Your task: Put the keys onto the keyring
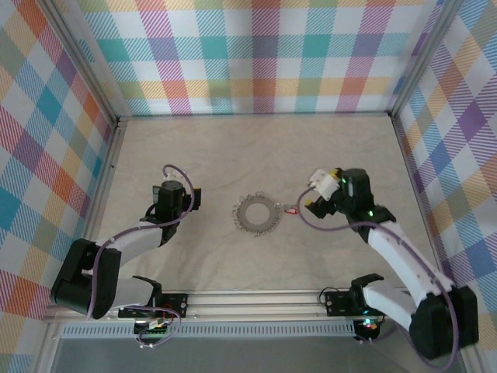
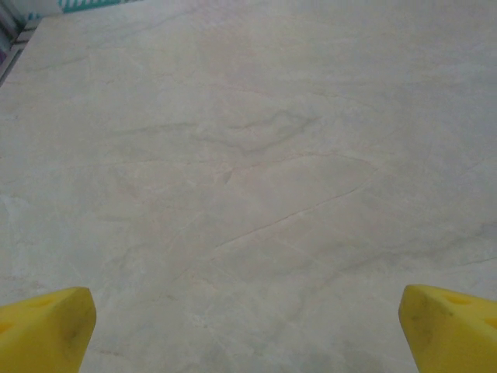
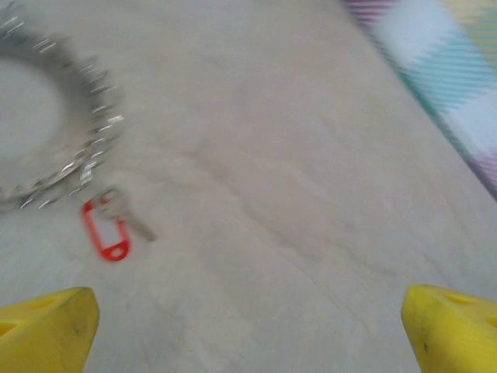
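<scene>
The keyring (image 1: pixel 255 215) is a silvery ring fringed with small metal pieces, lying flat mid-table; in the right wrist view the keyring (image 3: pixel 97 116) is blurred at the upper left. The key (image 1: pixel 290 211) with its red head lies on the table just right of the ring, close to its rim; the key (image 3: pixel 109 228) sits loose, ahead and left of my right gripper (image 3: pixel 248 334). My right gripper (image 1: pixel 313 194) stands open and holds nothing, just right of the key. Left of the ring, my left gripper (image 1: pixel 194 200) is open over bare table (image 2: pixel 248 194), with yellow fingertips (image 2: pixel 46 330) wide apart.
Plaid walls (image 1: pixel 256 54) enclose the beige table on three sides. A metal rail (image 1: pixel 256 299) with both arm bases runs along the near edge. A strip of plaid wall (image 3: pixel 443 70) lies to the right of my right gripper.
</scene>
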